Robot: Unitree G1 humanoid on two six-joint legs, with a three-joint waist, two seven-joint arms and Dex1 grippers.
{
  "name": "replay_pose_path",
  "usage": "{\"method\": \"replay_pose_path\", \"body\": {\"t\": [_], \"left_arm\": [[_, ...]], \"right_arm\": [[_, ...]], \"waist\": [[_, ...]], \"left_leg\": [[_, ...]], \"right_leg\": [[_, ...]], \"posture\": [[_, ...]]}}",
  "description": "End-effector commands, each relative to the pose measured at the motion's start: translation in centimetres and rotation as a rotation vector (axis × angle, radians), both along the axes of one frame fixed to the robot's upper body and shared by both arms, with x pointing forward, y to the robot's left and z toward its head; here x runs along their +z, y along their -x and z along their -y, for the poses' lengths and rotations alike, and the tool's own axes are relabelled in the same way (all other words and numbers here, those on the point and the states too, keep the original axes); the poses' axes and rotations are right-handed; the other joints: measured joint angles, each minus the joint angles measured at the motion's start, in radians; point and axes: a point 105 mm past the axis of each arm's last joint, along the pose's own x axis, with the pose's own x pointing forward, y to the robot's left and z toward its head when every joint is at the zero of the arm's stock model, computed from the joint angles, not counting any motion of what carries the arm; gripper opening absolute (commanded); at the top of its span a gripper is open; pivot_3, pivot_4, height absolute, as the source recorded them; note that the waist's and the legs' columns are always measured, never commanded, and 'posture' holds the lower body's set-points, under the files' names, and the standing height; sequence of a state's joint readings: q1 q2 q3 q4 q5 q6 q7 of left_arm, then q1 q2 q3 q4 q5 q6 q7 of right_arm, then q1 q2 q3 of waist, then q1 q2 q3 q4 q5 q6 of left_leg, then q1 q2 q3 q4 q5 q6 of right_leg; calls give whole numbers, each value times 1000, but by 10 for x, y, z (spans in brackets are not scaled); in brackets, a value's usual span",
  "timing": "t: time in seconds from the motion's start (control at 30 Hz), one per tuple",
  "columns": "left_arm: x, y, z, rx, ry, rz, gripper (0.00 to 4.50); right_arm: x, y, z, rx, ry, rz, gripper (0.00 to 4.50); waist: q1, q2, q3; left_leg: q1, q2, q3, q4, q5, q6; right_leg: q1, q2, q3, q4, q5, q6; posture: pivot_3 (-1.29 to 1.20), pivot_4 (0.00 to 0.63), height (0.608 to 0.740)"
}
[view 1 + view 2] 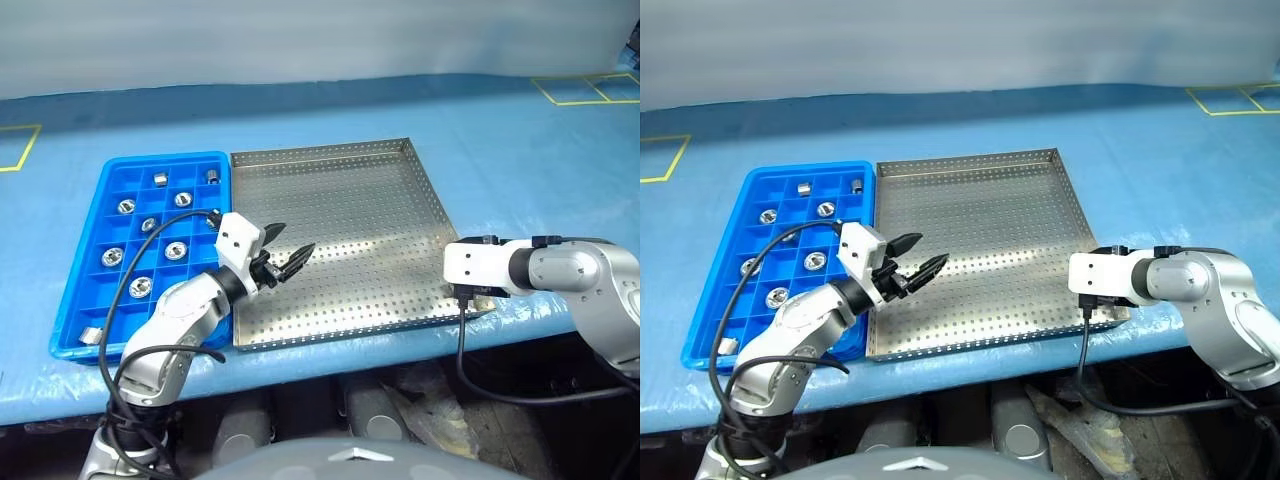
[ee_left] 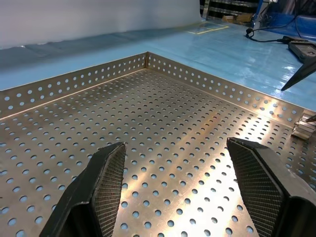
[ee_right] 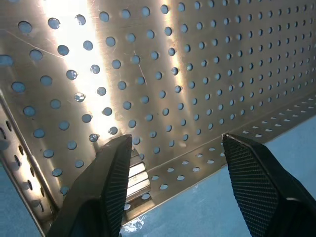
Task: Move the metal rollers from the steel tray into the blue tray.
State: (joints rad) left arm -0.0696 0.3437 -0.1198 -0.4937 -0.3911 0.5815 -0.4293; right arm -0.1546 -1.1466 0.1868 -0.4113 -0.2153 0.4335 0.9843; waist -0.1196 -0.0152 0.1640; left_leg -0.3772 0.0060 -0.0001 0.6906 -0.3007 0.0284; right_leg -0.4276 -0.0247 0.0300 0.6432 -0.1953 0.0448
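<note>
The left gripper (image 1: 284, 256), fingers apart and empty, hovers over the steel tray (image 1: 340, 200) near its left rim. The right gripper (image 3: 173, 163), also spread, hangs above the tray's near right corner. About ten metal rollers (image 1: 176, 250) (count uncertain) sit in the blue tray (image 1: 90, 255), which touches that left rim.

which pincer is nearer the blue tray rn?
Left. The left pincer hangs open just inside the steel tray's rim beside the blue tray. The right pincer, open, is at the steel tray's near right corner.
</note>
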Motion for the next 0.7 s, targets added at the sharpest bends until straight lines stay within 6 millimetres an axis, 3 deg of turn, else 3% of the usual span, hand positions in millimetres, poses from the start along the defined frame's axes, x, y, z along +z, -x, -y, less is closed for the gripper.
{"method": "replay_pose_path", "body": {"t": [0.03, 0.3, 0.7], "left_arm": [[16, 2, -2, 11, 5, 74, 3589], [16, 2, -3, 17, 7, 73, 3589], [16, 2, -4, 20, 1, 76, 3589]], "right_arm": [[9, -2, 6, 7, 49, 15, 3089], [9, 5, 13, -14, 73, -13, 3089], [-14, 7, 19, -55, 57, -104, 3089]], "waist": [[2, 0, 0], [3, 0, 0], [2, 0, 0]], "left_leg": [[0, 0, 0, 0, 0, 0], [0, 0, 2, 0, 0, 0], [1, 0, 6, 2, -1, 2]], "right_leg": [[0, 0, 0, 0, 0, 0], [0, 0, 2, 0, 0, 0], [0, 0, 7, 0, 0, 1]], "posture": [[-193, 150, 740], [-200, 150, 740], [-193, 150, 740]]}}
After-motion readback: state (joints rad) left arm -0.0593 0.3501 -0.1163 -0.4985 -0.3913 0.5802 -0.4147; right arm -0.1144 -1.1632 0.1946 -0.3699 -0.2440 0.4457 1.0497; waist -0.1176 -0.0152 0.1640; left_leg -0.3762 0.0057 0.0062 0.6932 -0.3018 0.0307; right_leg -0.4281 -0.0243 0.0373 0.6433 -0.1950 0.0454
